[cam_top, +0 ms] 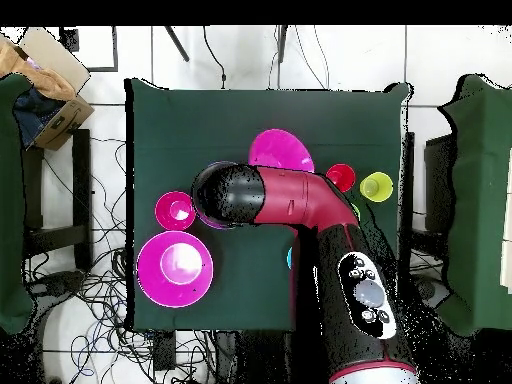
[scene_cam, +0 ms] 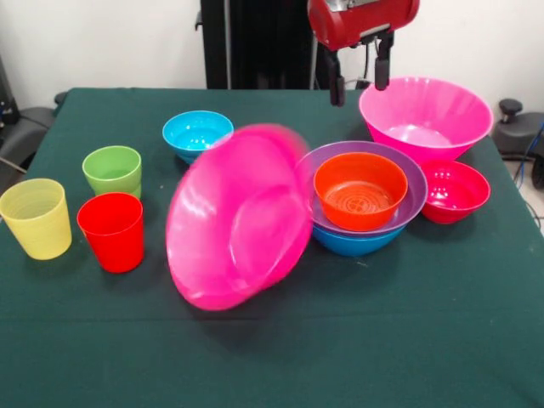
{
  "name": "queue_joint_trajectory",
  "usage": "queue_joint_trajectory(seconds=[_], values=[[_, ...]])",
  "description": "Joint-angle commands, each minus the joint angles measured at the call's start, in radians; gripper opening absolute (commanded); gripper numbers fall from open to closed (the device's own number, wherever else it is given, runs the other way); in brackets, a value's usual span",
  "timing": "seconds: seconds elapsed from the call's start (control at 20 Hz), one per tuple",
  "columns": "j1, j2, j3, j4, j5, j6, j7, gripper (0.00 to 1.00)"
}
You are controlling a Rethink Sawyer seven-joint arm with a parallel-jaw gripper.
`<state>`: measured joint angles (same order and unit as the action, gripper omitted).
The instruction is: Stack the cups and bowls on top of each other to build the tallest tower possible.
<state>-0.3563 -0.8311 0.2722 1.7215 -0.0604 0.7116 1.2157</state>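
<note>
We judge the main risk to be the big pink bowl [scene_cam: 238,217], glossy and rounded, blurred and tipped on its rim against the nested purple bowl [scene_cam: 414,183], with nothing gripping it: it may roll off across the green cloth. The gripper [scene_cam: 360,81] hangs open and empty above the stack, whose smooth orange bowl [scene_cam: 360,190] sits in purple over blue [scene_cam: 355,243]. Left, the slick red cup [scene_cam: 111,231] stands upright.

A dark green cloth covers the bench [scene_cam: 442,340]; tangled cables [cam_top: 100,290] lie on the tiled floor (white), a cardboard box [cam_top: 50,75] beyond one bench corner
</note>
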Motion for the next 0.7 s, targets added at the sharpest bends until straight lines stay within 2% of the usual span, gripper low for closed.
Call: queue_joint_trajectory(seconds=[0.05,0.35,0.7], values=[[0.036,0.002,0.019,0.038,-0.028,-0.053,0.131,1.0],[0.063,0.008,-0.008,0.005,-0.042,0.004,0.137,1.0],[-0.004,0.03,-0.015,0.029,-0.087,-0.031,0.045,1.0]])
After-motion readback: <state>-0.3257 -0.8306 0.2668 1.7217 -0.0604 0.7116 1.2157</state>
